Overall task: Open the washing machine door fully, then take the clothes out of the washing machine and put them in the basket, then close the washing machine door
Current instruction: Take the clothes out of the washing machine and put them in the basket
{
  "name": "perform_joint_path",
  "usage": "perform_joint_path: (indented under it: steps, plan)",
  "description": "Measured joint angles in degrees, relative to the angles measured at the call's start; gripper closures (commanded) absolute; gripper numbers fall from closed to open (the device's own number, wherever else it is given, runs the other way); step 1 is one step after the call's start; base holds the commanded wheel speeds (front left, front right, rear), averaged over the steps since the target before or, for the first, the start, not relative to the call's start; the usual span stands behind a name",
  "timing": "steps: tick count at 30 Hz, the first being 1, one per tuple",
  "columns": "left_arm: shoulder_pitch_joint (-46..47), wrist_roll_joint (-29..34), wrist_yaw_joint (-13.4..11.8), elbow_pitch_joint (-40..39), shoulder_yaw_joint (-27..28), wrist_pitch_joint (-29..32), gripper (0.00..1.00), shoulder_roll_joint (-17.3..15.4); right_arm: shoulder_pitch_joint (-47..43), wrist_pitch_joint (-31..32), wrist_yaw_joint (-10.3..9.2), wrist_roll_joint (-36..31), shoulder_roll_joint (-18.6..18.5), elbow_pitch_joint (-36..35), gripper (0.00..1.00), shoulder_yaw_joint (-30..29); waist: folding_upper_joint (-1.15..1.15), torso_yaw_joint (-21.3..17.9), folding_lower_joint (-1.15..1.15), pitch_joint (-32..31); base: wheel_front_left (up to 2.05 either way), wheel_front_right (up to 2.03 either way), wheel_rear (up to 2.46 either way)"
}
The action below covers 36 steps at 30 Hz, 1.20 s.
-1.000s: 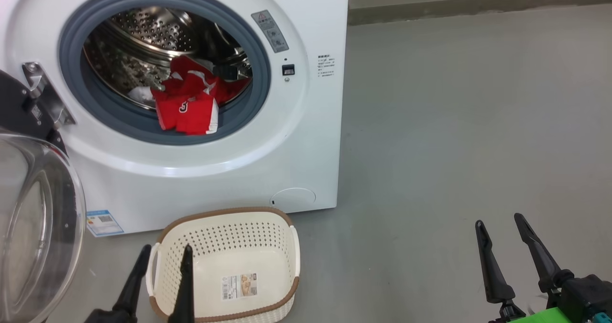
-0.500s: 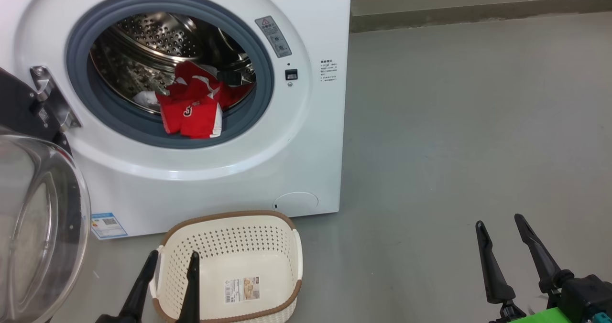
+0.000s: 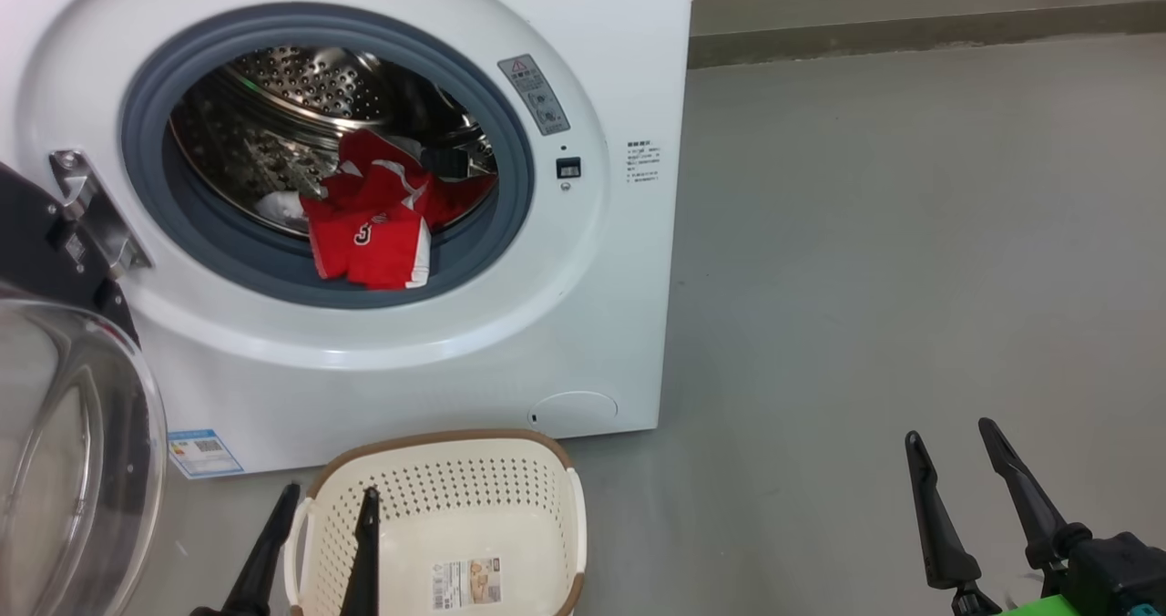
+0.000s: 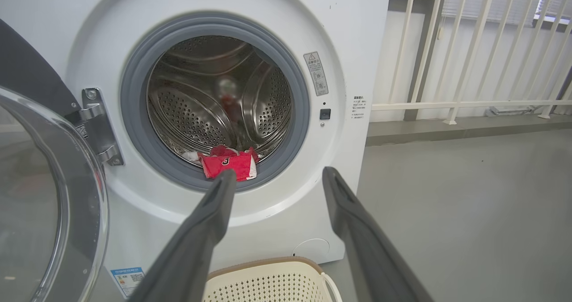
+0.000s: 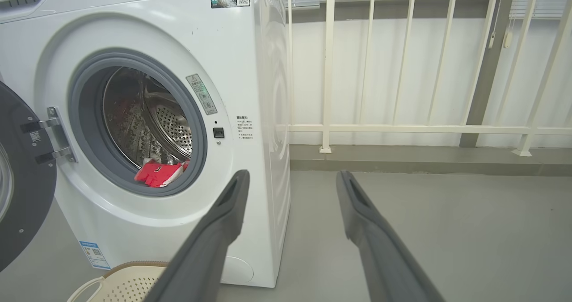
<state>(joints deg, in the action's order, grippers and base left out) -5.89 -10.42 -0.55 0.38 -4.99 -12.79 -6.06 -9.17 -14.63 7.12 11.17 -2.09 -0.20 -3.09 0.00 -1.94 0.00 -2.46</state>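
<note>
So the round black-rimmed door (image 3: 64,434) is open, but red jerseys (image 3: 373,233) lie inside the white washing machine (image 3: 364,379), the cream perforated basket (image 3: 455,497) is empty, and the left hand (image 3: 330,497) and right hand (image 3: 949,434) gape.

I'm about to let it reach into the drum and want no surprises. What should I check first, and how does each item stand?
1. Door swung clear of the opening: ok.
2. Clothes at the front of the drum, draped on the grey ring: ok.
3. Left gripper open and empty: ok.
4. Right gripper open and empty: ok.
5. Basket empty, in front of the washing machine: ok.
6. More garments hidden deeper in the drum: cannot tell.
</note>
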Motion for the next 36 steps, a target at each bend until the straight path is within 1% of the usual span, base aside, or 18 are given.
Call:
perform_joint_path:
  steps: [7, 24, 28, 36]
  plan:
    - [0.0, -0.8, 0.1, -0.5, -0.4, -0.2, 0.0, 0.1, 0.0, 0.0, 0.0, 0.3, 0.0, 0.1, 0.0, 0.0, 0.0, 0.7, 0.0, 0.3, 0.64, -0.64, 0.0]
    - [0.0, -2.3, 0.0, -1.5, -1.2, 0.1, 0.0, 0.6, 0.0, 0.0, 0.0, 0.8, 0.0, 0.1, 0.0, 0.1, 0.0, 0.4, 0.0, 0.0, 0.01, -0.01, 0.0]
    - [0.0, -2.3, -1.0, -1.8, -1.2, 0.1, 0.0, 0.6, 0.0, 0.0, 0.0, 0.8, 0.0, 0.1, 0.0, 0.1, 0.0, 0.3, 0.0, -0.1, 0.0, 0.0, 0.0]
    - [0.0, -2.3, -2.0, -2.3, -1.2, 0.2, 0.0, 0.6, 0.0, 0.0, 0.0, 0.8, 0.0, 0.1, 0.0, 0.1, 0.0, 0.2, 0.0, 0.3, 0.0, 0.0, 0.0]
